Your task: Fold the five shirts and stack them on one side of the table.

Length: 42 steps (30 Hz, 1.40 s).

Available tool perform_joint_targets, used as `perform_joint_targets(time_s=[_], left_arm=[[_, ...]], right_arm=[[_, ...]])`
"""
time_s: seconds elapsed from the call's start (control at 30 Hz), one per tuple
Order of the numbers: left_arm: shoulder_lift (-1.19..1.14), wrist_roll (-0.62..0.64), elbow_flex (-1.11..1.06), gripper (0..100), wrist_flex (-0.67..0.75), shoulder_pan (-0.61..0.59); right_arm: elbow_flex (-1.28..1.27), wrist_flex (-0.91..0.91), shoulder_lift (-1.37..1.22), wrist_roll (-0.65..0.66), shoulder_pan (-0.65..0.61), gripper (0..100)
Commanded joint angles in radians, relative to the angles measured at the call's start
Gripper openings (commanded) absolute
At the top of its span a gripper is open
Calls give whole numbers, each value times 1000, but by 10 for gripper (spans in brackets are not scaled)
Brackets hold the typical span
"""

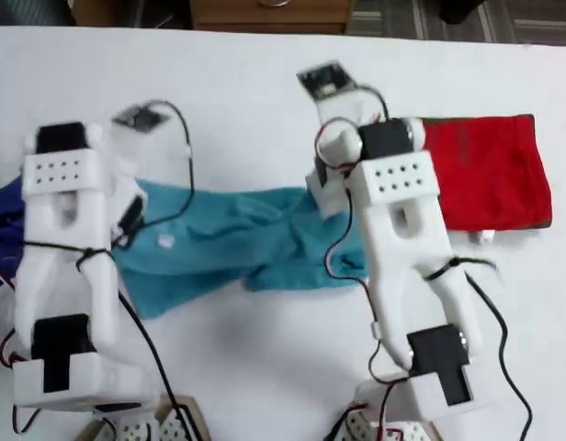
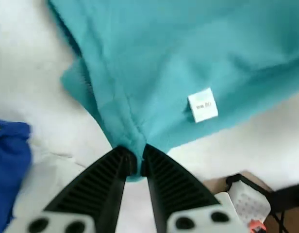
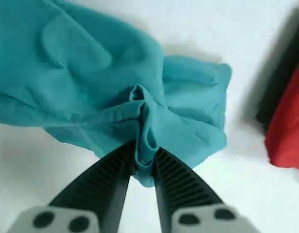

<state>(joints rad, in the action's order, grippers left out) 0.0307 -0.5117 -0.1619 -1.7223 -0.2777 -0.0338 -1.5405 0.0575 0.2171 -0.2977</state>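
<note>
Far left: blue shirt [image 1: 0,220] bunched at the edge of the white table [image 1: 265,73], partly hidden by my left arm [image 1: 67,257]; the left wrist view has it just beside the teal shirt's end, can't tell if they touch. Left gripper [image 2: 134,162] is clamped on a pinched ridge of the teal shirt [image 2: 164,58] at its left end, cloth squeezed between the two black ribbed fingers [image 2: 101,179]. White label [image 2: 203,105] lies on the teal fabric near that grip. The teal shirt [image 1: 237,239] runs as a long rumpled band across the middle of the table, from one arm to the other, flat on the surface. Right gripper [image 3: 143,160] is closed on a gathered fold at the shirt's right end, fabric bunched up between the fingers [image 3: 178,179]. My right arm [image 1: 402,211] covers that end from above. Far right: red shirt [image 1: 490,170] folded into a neat rectangle, lying apart from the teal one. A dark layer [image 3: 280,82] shows along its edge; can't tell what that is.
</note>
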Motion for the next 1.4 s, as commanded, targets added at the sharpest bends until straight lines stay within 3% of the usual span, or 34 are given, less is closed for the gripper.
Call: perform_joint_targets(time_s=[0.0,0.13,0.27,0.5,0.7,0.97,1.07,1.23,1.37], left_arm=[[6,-38,-134,26,104,3],[8,-101,-240,26,187,3],[12,-160,-282,26,180,6],[14,-420,-278,33,-8,0],[15,-582,-274,182,-57,-3],[15,-583,-142,191,-61,28],[14,-509,-140,191,-48,95],[-2,-365,-189,191,164,209],[-46,-354,-335,191,341,222]], right_arm=[[-196,133,102,3,-7,18],[-358,220,160,26,-2,18],[-477,262,193,95,-2,18],[-601,294,239,150,-2,18],[-680,294,300,152,65,18],[-735,294,357,244,182,18],[-738,294,354,239,179,18],[-738,308,351,236,179,18],[-738,303,357,235,180,18]])
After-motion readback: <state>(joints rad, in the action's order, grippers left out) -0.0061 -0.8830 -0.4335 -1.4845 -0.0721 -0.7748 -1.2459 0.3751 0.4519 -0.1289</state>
